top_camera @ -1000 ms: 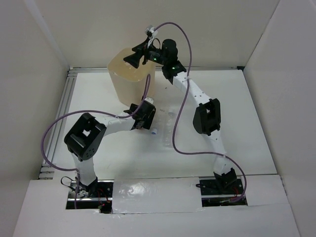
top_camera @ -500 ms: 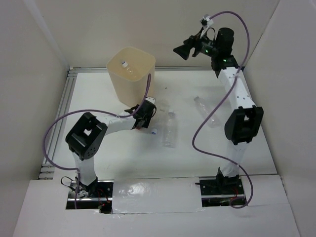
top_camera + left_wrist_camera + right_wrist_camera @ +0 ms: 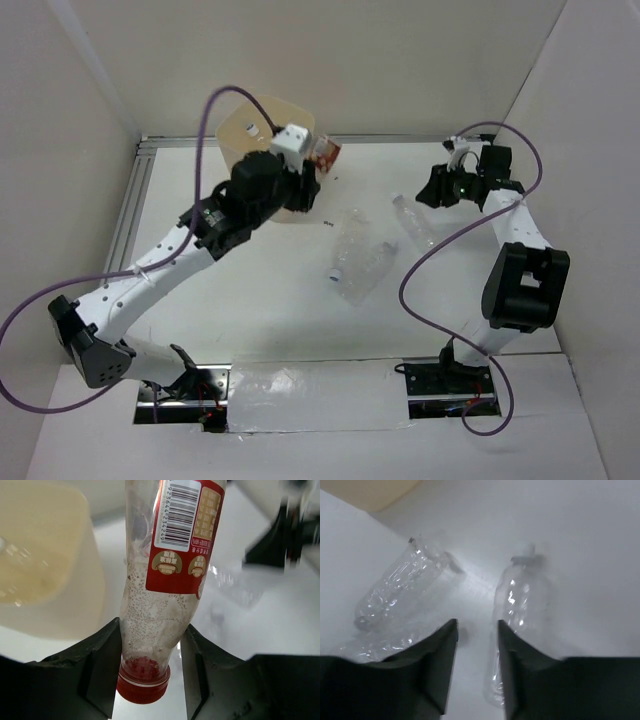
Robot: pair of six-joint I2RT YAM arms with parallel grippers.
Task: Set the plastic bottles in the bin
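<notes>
White table [image 3: 280,300] is lying between pale walls; at its far left the bin [image 3: 232,118] is standing upright, mouth open. Just right of the bin's rim the left gripper [image 3: 150,645] is holding the red-labelled bottle [image 3: 167,575] aloft, fingers clamped on the neck just above the red cap [image 3: 143,682]; from the wrist view the body is sticking out over the table beside the bin rather than over its mouth. A release here is likely sending the bottle down the outside wall or bouncing it off the rim; gripped so near one end, it may also be pivoting in the pads.

Mid-table two crinkled clear bottles [image 3: 358,265] are lying touching; a nudge could roll them.

At the right the right gripper [image 3: 476,650] is hovering low, its fingers narrowly apart with only table between them and gripping nothing; another clear bottle [image 3: 522,605] is lying just beside its right-hand finger. Closing here is risking a miss or a shove.
</notes>
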